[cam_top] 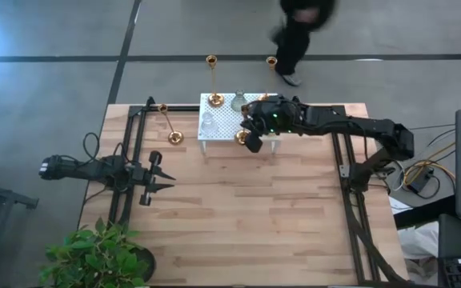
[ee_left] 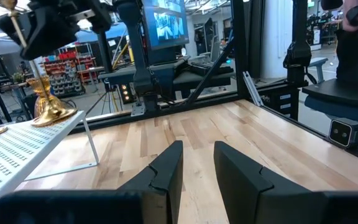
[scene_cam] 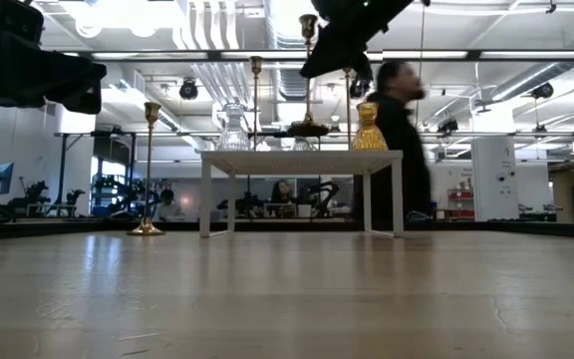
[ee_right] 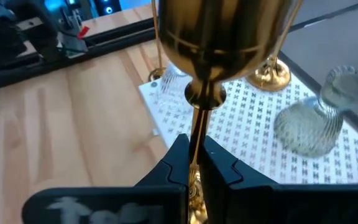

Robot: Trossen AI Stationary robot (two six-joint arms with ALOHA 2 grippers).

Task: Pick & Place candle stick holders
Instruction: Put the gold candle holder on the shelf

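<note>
A white perforated rack (cam_top: 222, 128) stands near the wooden table's (cam_top: 238, 216) far edge; a potted plant (cam_top: 98, 256) occupies its near-left corner

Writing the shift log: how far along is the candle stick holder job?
Looks partway. Already on the white perforated rack: two tall brass holders, clear glass holders and a squat brass one. In hand: the right pincer is shut on a brass stem holder above the rack. Left: one tall brass holder on the table beside the rack. The left pincer waits, open.
</note>
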